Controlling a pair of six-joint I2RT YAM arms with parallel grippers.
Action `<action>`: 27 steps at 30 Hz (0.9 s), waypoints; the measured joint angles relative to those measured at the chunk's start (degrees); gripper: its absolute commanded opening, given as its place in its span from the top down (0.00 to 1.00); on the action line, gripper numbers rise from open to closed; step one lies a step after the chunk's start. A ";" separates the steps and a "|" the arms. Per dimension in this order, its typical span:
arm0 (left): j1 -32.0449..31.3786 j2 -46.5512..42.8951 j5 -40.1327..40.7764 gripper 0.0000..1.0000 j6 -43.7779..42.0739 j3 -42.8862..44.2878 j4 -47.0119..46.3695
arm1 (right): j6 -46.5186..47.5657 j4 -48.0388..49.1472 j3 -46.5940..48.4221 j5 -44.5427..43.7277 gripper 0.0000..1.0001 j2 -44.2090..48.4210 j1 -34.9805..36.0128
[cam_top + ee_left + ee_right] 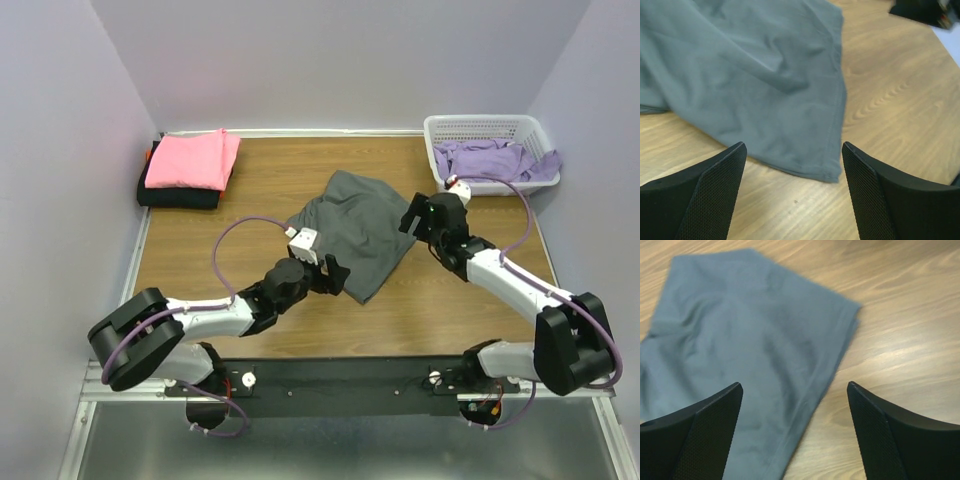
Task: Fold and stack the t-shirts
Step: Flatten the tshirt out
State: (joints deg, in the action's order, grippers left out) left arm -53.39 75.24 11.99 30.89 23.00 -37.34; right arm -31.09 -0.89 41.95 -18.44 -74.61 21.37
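Observation:
A dark charcoal grey t-shirt [362,228] lies unfolded and rumpled in the middle of the wooden table [276,340]. My left gripper [334,275] hovers open over its near corner [832,172], nothing between the fingers. My right gripper [412,222] stands open at the shirt's right edge [805,410], holding nothing. At the back left, a folded bright pink t-shirt [192,160] rests on a folded black t-shirt [178,197]. Lavender purple t-shirts [492,160] are heaped in the basket.
A white lattice basket [478,126] stands at the back right corner. Lilac walls close in the table on three sides. Bare wood [890,100] shows around the grey shirt.

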 measured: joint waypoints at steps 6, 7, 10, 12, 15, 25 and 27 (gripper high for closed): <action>5.35 -3.26 2.93 0.12 -1.33 0.24 -0.17 | -1.70 2.16 -5.35 5.16 0.14 3.41 4.07; 7.82 -3.93 2.86 0.12 -1.92 0.68 -0.17 | -2.10 2.43 -5.97 5.73 0.15 3.72 6.49; 13.64 -4.39 2.69 0.11 -3.08 1.99 -0.31 | -3.13 3.34 -7.45 6.75 0.16 3.98 11.72; 17.66 -4.31 1.88 0.11 -3.78 2.60 -0.26 | -4.09 3.43 -8.68 6.80 0.16 3.89 15.91; 22.47 -4.31 0.50 0.10 -4.15 2.71 -0.22 | -5.66 3.43 -9.57 6.47 0.17 2.89 21.77; 28.30 -6.67 -2.67 0.10 -5.18 2.21 0.22 | -9.44 1.29 -9.35 2.62 0.22 -5.20 31.80; 28.79 -7.43 -2.73 0.10 -5.35 1.88 0.20 | -9.66 0.13 -8.66 1.22 0.24 -5.57 32.72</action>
State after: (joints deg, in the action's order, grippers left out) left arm -24.60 67.81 9.26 25.54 24.88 -37.15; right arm -40.75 -0.75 33.30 -17.21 -80.18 54.08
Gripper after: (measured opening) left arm 0.902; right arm 0.787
